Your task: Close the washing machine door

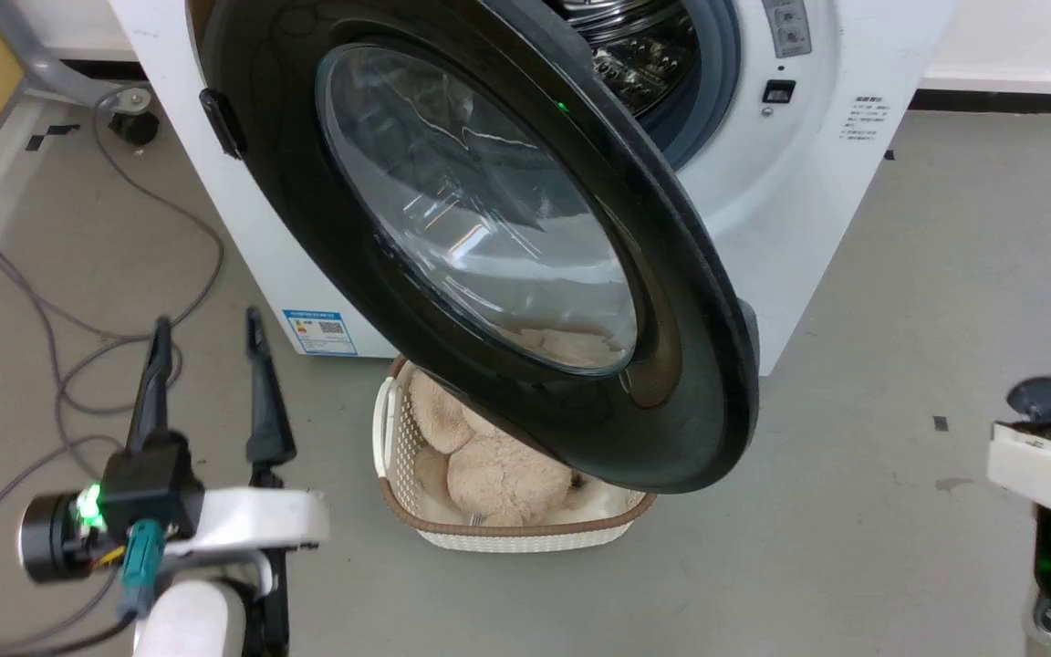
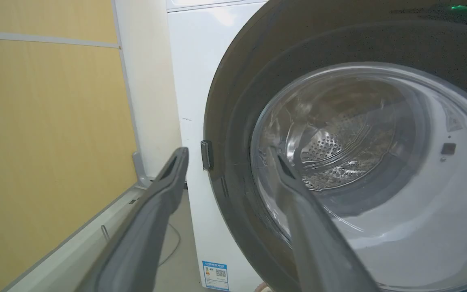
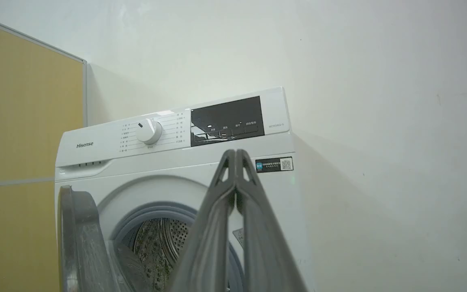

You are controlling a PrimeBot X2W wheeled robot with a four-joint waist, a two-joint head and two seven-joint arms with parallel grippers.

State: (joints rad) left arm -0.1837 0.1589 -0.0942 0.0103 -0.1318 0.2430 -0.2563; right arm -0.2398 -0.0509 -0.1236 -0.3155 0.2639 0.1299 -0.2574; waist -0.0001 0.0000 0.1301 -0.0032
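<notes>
While the left gripper (image 1: pixel 207 321) holds its fingers spread near the open door (image 1: pixel 471 210), which overhangs a basket (image 1: pixel 507 536), the right gripper (image 3: pixel 235 153) is pressed together; farther off, its wrist view reads "Hisense" on the washer (image 3: pixel 176 164).

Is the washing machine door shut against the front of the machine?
No, the washing machine door stands swung open, and the steel drum shows past its edge.

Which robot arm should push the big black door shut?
Left, probably. The left pincer is open and faces the outer side of the washing machine door, where a push should swing it shut. The right pincer is shut, aimed at the control panel.
</notes>
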